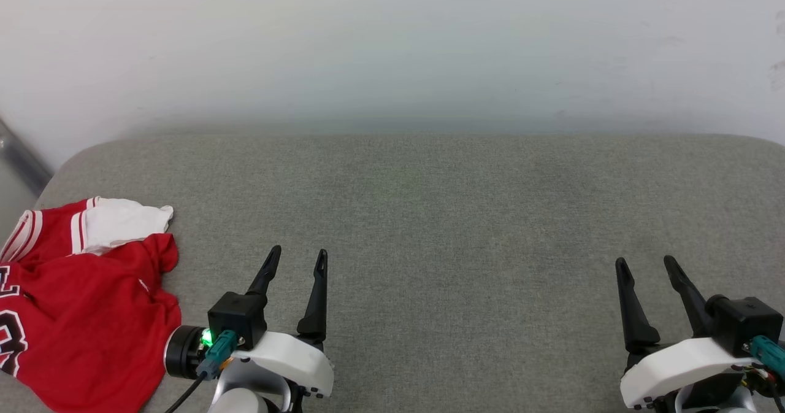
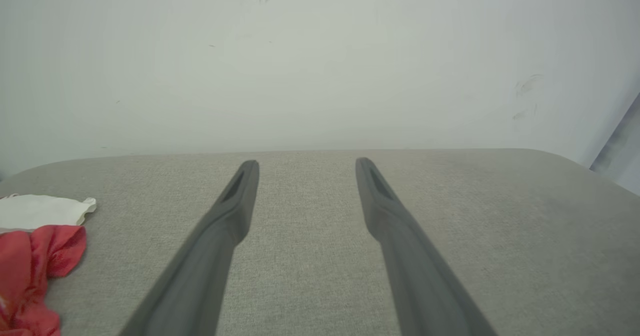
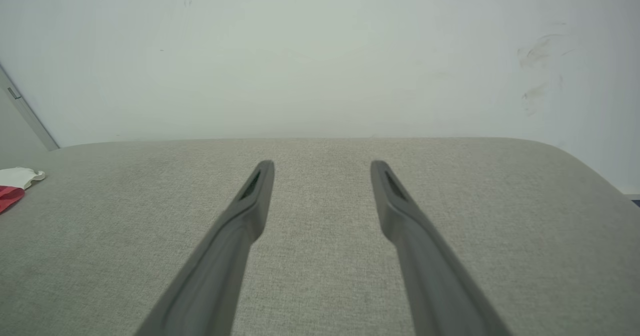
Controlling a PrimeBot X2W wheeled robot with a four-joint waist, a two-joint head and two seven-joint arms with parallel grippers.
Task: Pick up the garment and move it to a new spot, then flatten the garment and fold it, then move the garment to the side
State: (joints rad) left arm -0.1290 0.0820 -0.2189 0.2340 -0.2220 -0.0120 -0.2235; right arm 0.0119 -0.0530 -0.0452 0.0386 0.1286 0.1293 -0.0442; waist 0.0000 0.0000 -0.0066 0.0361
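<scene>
2 end effectors (image 1: 298,252) (image 1: 645,259) wide, empty, over grey cushion (image 1: 429,216); garment (image 1: 92,302) crumpled left; white wall (image 1: 392,45).

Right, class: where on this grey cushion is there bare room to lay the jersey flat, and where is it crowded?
Bare grey cushion runs from the left gripper across to the right gripper and back to the white wall. Crowded: the near left corner, where the crumpled garment lies beside the left gripper.
</scene>
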